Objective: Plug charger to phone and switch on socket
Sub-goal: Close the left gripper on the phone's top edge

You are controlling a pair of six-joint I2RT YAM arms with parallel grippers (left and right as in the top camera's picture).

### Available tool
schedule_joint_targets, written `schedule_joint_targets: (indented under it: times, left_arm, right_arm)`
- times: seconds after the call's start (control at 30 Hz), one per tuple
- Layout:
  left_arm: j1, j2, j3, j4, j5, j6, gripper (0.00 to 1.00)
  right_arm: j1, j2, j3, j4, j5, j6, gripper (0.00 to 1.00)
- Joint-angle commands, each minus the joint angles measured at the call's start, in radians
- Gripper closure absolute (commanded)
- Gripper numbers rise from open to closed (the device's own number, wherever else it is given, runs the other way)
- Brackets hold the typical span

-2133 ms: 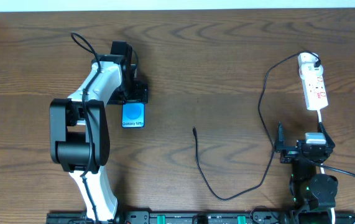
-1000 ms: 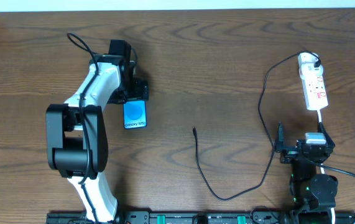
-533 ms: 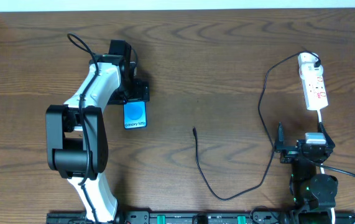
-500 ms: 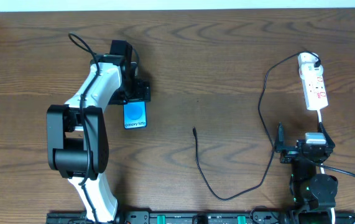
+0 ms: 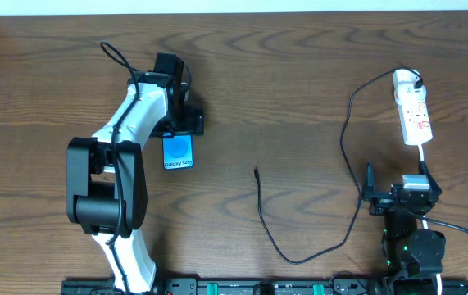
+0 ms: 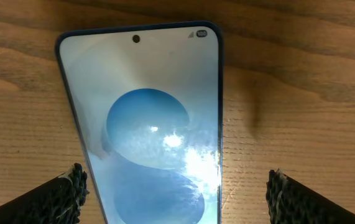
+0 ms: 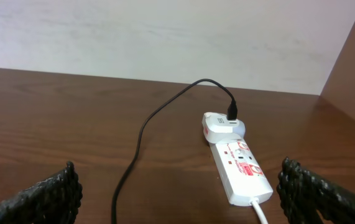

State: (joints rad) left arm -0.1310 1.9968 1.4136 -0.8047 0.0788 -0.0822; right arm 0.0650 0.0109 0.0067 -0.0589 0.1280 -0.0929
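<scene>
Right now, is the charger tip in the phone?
Out. The charger tip lies on the table, apart from the phone.

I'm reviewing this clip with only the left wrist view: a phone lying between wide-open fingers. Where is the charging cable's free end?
Observer: The cable tip lies on the table, well to the right of the phone and apart from it.
Operator: Is its other end plugged in?
Observer: Yes, it enters a white adapter at the far end of the power strip.
Operator: And the right gripper?
Observer: The right gripper is open and empty, facing the power strip from the near side.
</scene>
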Motion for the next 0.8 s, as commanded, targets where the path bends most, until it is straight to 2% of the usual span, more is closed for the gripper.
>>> schedule_joint_targets:
  times: [0.0, 0.13, 0.77]
  left_arm:
    - [0.003, -0.022, -0.008, -0.005, -0.042, -0.051, 0.07]
    - [0.003, -0.022, -0.021, -0.004, -0.053, -0.098, 0.07]
    - [0.003, -0.022, -0.071, 0.029, -0.054, -0.107, 0.07]
  right_arm:
    - [0.004, -0.006, -0.001, -0.004, 0.008, -0.013, 0.01]
    - [0.004, -0.006, -0.001, -0.004, 0.008, -0.013, 0.01]
    - [0.004, -0.006, -0.001, -0.004, 0.008, -0.013, 0.01]
